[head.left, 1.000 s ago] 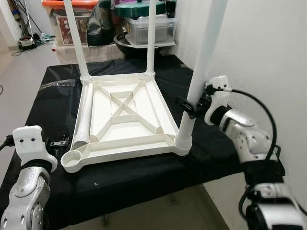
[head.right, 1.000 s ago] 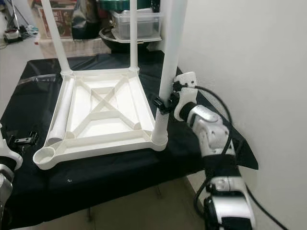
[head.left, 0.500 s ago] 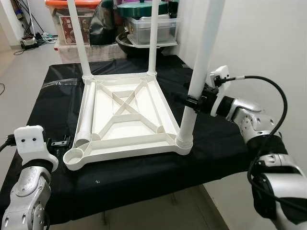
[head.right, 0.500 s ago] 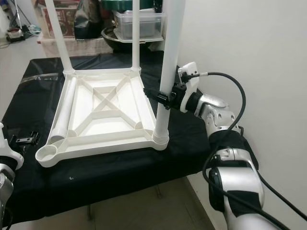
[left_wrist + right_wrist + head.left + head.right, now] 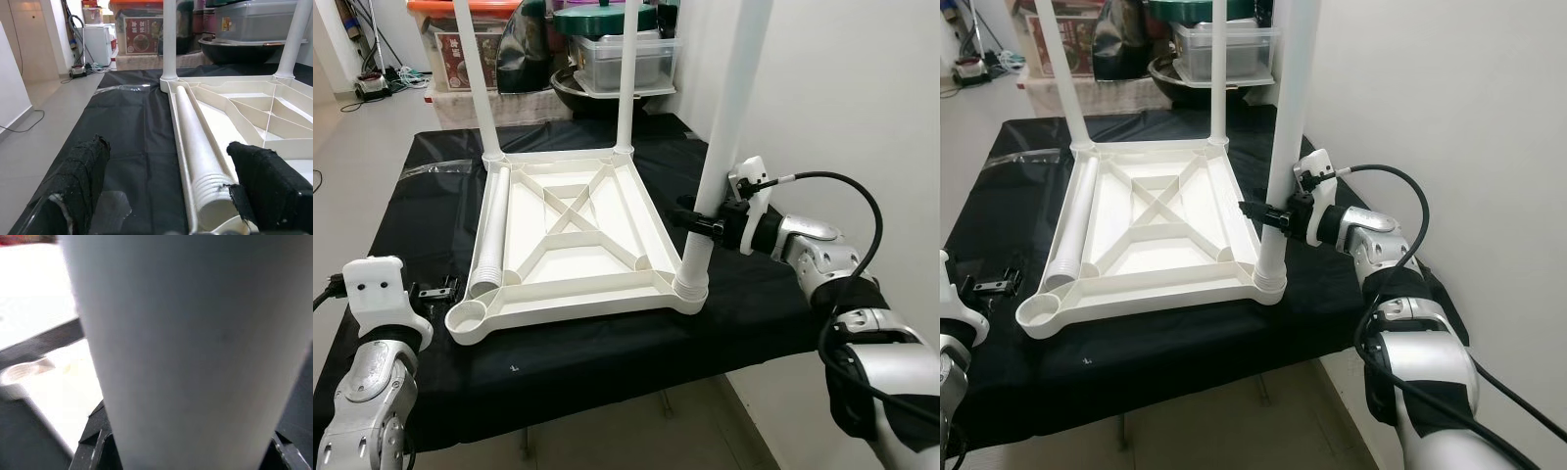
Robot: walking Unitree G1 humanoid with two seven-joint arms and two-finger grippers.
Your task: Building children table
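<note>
While clamped, the right pincer grips the table leg.

R gripper is clamping the near-right leg, which is standing upright in the corner socket of the inverted white tabletop w/ a loose leg lying along its left side.

A low table draped in black cloth carries the upturned white plastic tabletop — flat, legs up.

White tabletop upturned, three legs upright (fourth lying loose)
</note>
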